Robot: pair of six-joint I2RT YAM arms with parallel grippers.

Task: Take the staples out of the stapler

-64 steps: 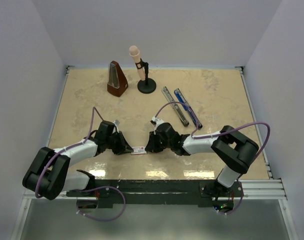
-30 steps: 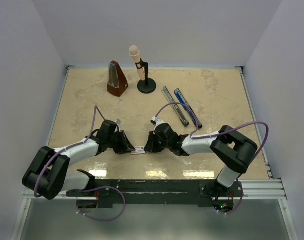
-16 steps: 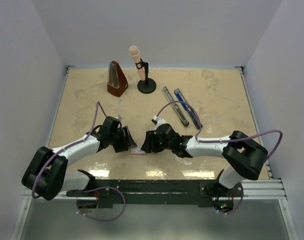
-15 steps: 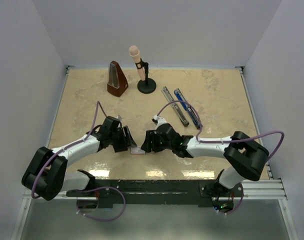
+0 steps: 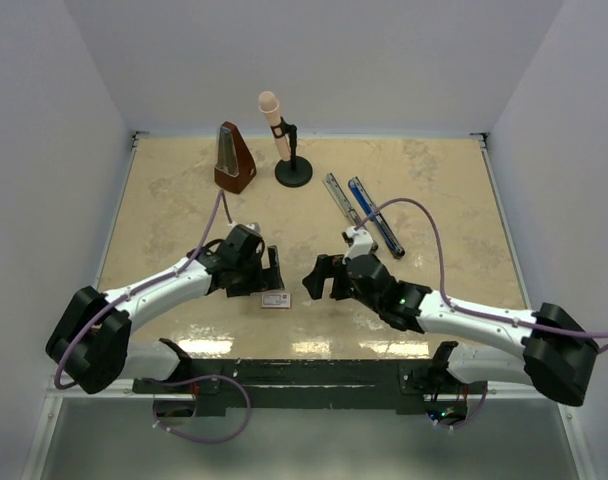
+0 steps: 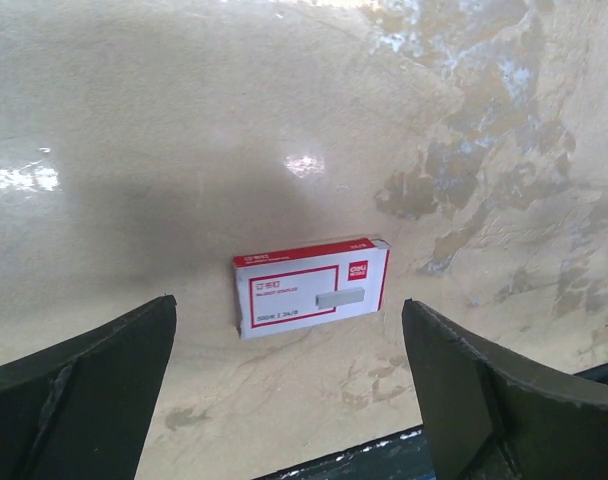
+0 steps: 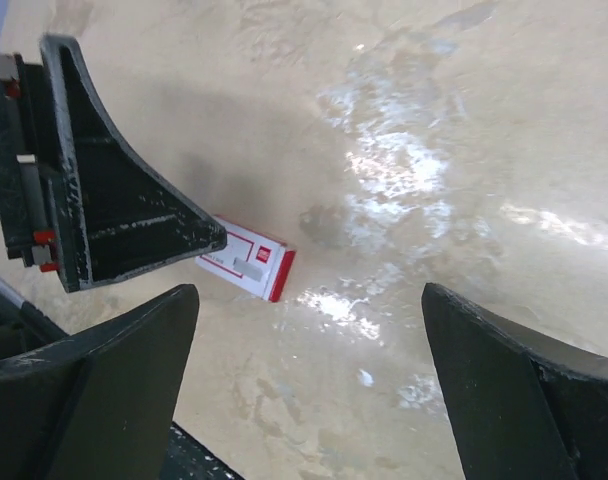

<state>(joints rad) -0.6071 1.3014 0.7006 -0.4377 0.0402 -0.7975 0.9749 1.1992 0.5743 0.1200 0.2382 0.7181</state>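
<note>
- My left jaws: spread as wide as they go, empty, low over the small white cardboard box with red print (image 6: 311,285).
- My right jaws: equally wide, holding nothing, facing that box from the opposite side.
- The box lies flat on the beige marbled table (image 5: 434,190), touched by neither.
- The long slim blue-and-black stapler (image 5: 377,222) lies just right of centre toward the back, close to my right gripper, its narrow silvery metal rail (image 5: 341,203) alongside. I judge it is laid open for unloading.
- Staples: I can make out none loose.

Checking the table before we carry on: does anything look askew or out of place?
Only the stapler stands out: it lies opened out just right of centre toward the back, silvery rail beside the blue body. The small white box lies flat near the front edge; nothing looks toppled.
</note>
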